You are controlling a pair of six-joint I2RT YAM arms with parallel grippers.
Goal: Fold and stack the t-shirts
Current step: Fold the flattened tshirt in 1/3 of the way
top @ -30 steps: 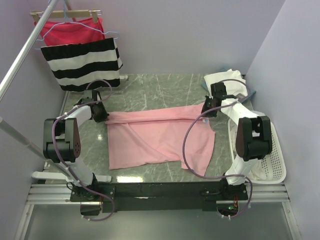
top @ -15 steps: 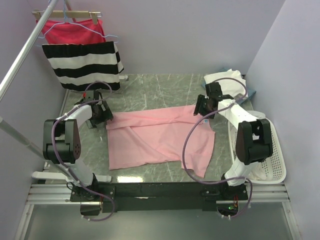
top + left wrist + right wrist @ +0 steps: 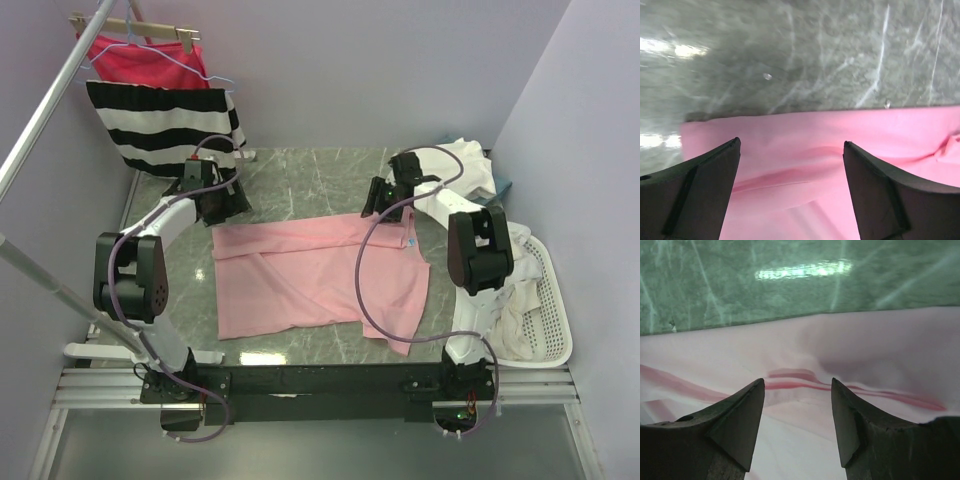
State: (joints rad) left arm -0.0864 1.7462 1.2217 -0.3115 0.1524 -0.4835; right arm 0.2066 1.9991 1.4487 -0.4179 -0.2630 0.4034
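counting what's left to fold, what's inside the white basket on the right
The white basket holds crumpled cream-white garments. How many, and anything beneath them, is covered by the heap.

Pink t-shirt (image 3: 805,135) cropped by wrist-view edges, magenta-red garment (image 3: 150,60) half behind striped garment (image 3: 165,125)

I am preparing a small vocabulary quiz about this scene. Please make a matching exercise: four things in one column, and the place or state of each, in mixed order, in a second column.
1. pink t-shirt
2. striped garment
3. white basket
4. left tool

A. hanging at the far left
B. open, at the shirt's far left corner
C. beside the table, near right
D. lying on the table

Pairs: 1-D, 2-A, 3-C, 4-B
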